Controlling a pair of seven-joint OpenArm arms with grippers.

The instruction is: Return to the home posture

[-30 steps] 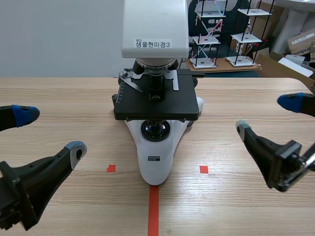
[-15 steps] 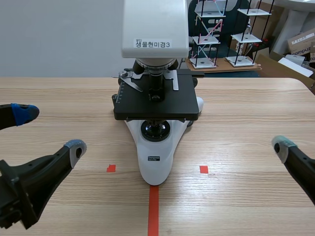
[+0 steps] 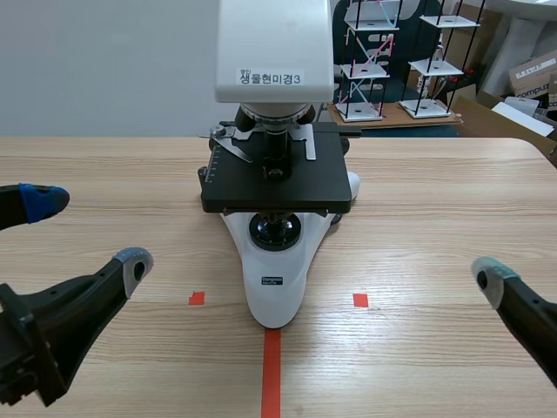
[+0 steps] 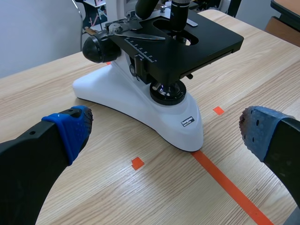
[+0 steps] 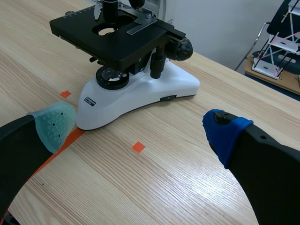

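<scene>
A white microscope (image 3: pixel 275 218) with a black stage stands at the table's middle, labelled on its head. My left gripper (image 3: pixel 87 232) is held open low at the left, well apart from the microscope. In the left wrist view the left gripper (image 4: pixel 166 131) is empty, and the microscope's base (image 4: pixel 140 105) lies ahead of it. My right gripper (image 5: pixel 138 129) is also open and empty, with the microscope (image 5: pixel 136 89) ahead of it and to one side. In the scene view only one of its fingers (image 3: pixel 493 275) shows, at the low right edge.
Orange-red tape marks (image 3: pixel 271 374) lie on the wooden table (image 3: pixel 418 200) in front of the microscope. Beyond the table's far right edge stand white shelf racks (image 3: pixel 370 61) and cardboard boxes (image 3: pixel 531 83).
My right arm has drawn back and down toward the low right corner, and its blue-tipped finger has left the scene view. The left arm and the microscope have not moved.
</scene>
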